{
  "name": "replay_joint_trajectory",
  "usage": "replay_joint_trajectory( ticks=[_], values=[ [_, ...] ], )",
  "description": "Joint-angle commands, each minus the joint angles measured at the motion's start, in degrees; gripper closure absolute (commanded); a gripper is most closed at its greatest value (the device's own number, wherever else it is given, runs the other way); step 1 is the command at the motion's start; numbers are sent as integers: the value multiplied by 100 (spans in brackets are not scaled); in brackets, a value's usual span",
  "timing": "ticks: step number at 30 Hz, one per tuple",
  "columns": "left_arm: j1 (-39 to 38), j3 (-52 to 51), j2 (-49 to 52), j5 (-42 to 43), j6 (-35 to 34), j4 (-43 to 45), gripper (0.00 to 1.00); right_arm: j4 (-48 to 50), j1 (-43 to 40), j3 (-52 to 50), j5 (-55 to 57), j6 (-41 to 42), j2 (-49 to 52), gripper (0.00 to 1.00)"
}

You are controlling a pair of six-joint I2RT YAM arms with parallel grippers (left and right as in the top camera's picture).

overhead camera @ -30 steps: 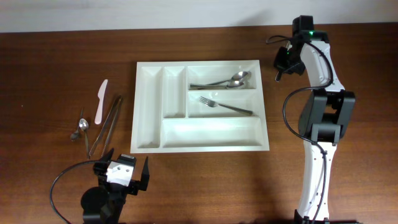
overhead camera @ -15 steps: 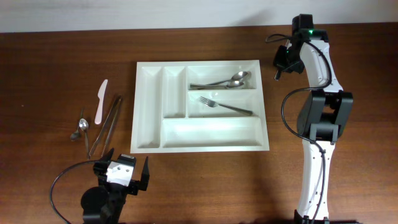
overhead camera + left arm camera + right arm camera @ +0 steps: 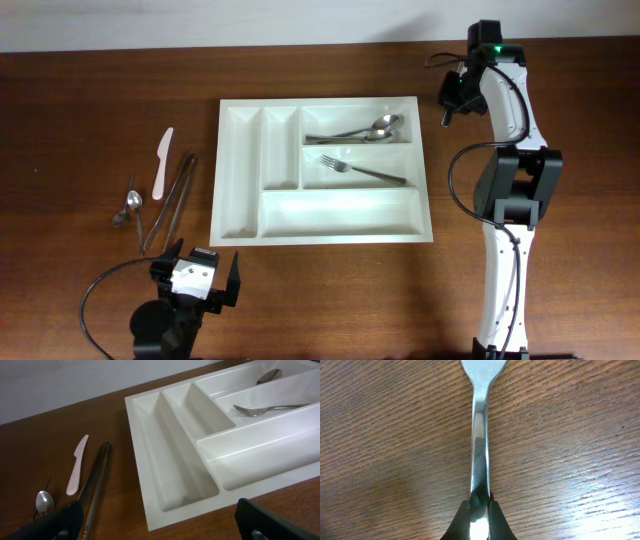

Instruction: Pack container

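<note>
Within right gripper (image 3: 480, 506), steel utensil handle (image 3: 479, 435).

**Overhead:** fixed above, facing down at an angle, distant. Takes in the whole container (image 3: 340, 213) and the surface (image 3: 100, 100) around it.

**Left wrist:** low, off the container's near-left corner, facing obliquely across it, fairly near. The left tool (image 3: 162, 521) frames the lower edge. Shares with overhead the container's narrow compartments and the tongs (image 3: 95, 485) beside it.

**Right wrist:** beyond the container's far-right corner, facing down, very close. Shows only wood grain and a metal handle (image 3: 479, 435) pinched in the right tool (image 3: 480, 520).
</note>
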Motion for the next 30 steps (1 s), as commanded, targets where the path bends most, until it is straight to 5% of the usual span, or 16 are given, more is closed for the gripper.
replay_joint_trajectory(
  ticks=[1,21,27,30],
  values=[
    [13,-26,-35,57,-79,15,1,-136,50,282,284,-92,234,96],
    [13,-26,-35,57,-79,15,1,-219,52,400,426,-133,214,96],
    [13,-26,-35,57,-79,15,1,232,63,400,-219,-669,214,63],
    [13,-26,-35,59,-79,15,1,461,63,389,-339,-905,214,55]
  ],
)
